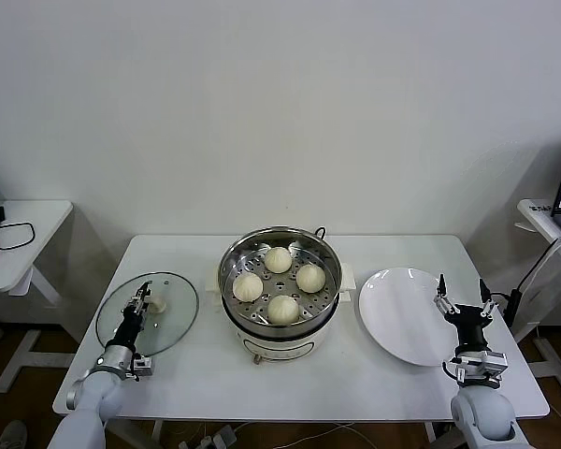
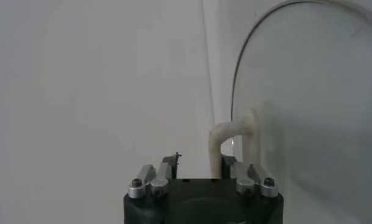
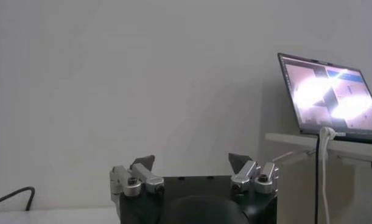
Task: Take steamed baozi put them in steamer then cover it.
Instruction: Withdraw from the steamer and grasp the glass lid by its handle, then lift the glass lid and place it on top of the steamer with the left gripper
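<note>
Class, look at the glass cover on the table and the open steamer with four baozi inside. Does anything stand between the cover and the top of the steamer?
Nothing visible does. The cover lies on the table to the steamer's left, with bare tabletop between them. The left gripper is at the cover's handle. The four baozi sit below the rim.

white table: steamer, cover, plate
</note>
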`<move>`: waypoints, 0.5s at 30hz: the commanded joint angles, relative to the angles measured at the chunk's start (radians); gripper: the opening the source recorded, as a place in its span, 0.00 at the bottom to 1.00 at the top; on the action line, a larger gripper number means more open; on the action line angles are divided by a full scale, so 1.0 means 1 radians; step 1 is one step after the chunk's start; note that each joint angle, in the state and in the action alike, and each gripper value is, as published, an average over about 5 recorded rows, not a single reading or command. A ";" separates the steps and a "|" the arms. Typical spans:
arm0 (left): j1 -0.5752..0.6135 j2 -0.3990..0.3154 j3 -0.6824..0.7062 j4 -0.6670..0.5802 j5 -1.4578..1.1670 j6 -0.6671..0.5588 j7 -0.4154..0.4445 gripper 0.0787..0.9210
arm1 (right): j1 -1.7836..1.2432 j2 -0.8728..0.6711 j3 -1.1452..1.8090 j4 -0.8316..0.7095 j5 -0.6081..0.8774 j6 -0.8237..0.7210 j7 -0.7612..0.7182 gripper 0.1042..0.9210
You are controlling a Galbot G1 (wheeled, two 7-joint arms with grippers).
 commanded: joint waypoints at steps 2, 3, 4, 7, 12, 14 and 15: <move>0.006 0.002 -0.013 -0.036 -0.048 -0.030 0.012 0.27 | 0.004 0.004 -0.005 0.014 -0.003 0.003 0.005 0.88; 0.012 0.004 -0.016 -0.054 -0.060 -0.027 0.016 0.24 | 0.003 0.004 -0.007 0.019 -0.004 0.002 0.006 0.88; 0.021 0.007 -0.019 -0.080 -0.073 -0.022 0.021 0.20 | 0.003 0.004 -0.009 0.023 -0.004 0.001 0.007 0.88; 0.049 0.017 -0.035 -0.172 -0.108 0.000 0.037 0.14 | 0.004 0.005 -0.014 0.029 -0.006 0.001 0.009 0.88; 0.101 0.035 -0.077 -0.372 -0.150 0.066 0.079 0.13 | 0.005 0.008 -0.019 0.028 -0.012 -0.001 0.009 0.88; 0.117 0.041 -0.097 -0.472 -0.169 0.100 0.106 0.13 | 0.006 0.008 -0.022 0.027 -0.016 -0.004 0.010 0.88; 0.122 0.043 -0.105 -0.516 -0.176 0.113 0.121 0.13 | 0.007 0.009 -0.024 0.026 -0.017 -0.007 0.010 0.88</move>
